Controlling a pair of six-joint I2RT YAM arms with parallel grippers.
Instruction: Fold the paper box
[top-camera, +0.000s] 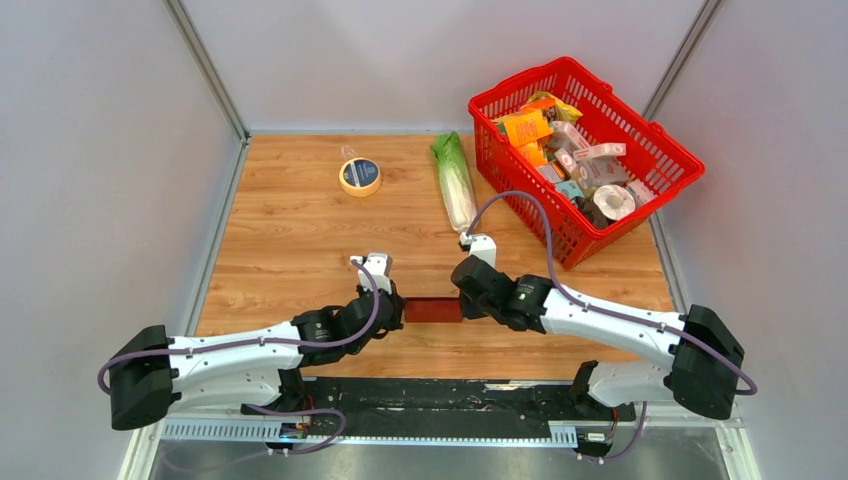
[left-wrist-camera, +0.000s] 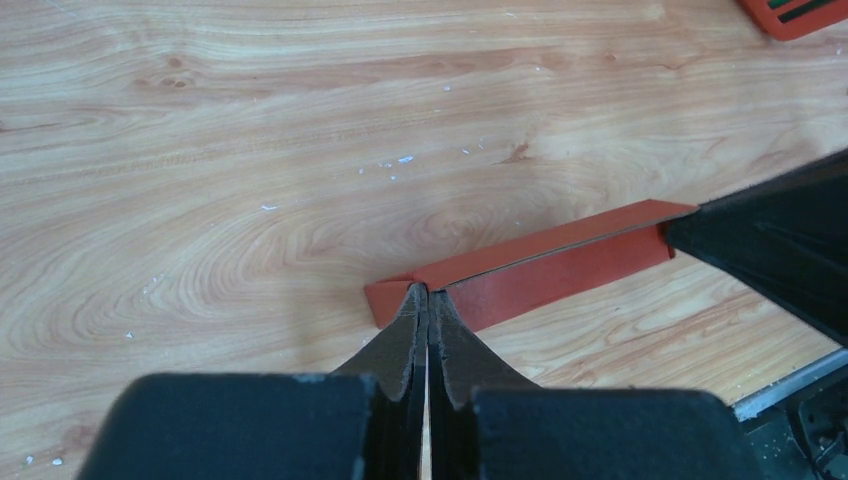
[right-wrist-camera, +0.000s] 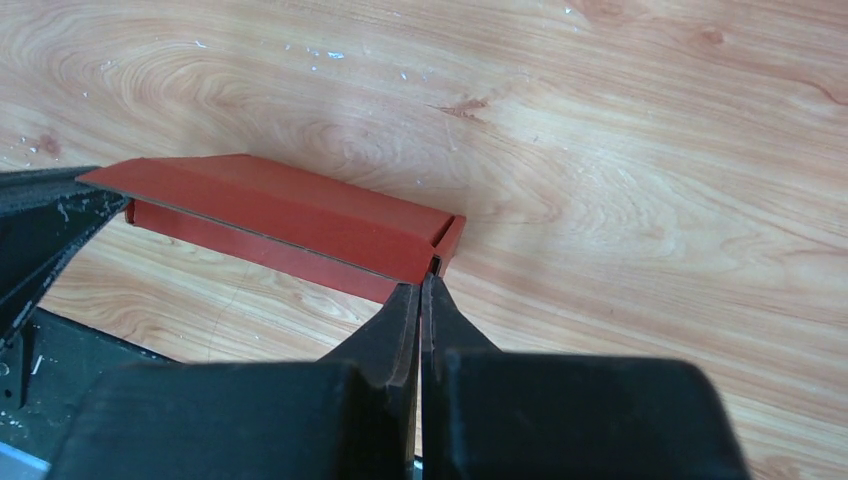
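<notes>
The paper box is a small dark-red, partly folded cardboard piece near the table's front edge, between my two grippers. My left gripper is shut, its tips pinching the box's left end. The box runs away to the right, to the other arm's black fingers. My right gripper is shut, its tips pinching the box's right end. There the box shows a top panel folded over a lower wall, with a small end flap.
A red plastic mesh basket full of packaged goods stands at the back right. A green-and-white vegetable bag lies beside it. A roll of tape sits at the back centre. Grey walls enclose the wooden table.
</notes>
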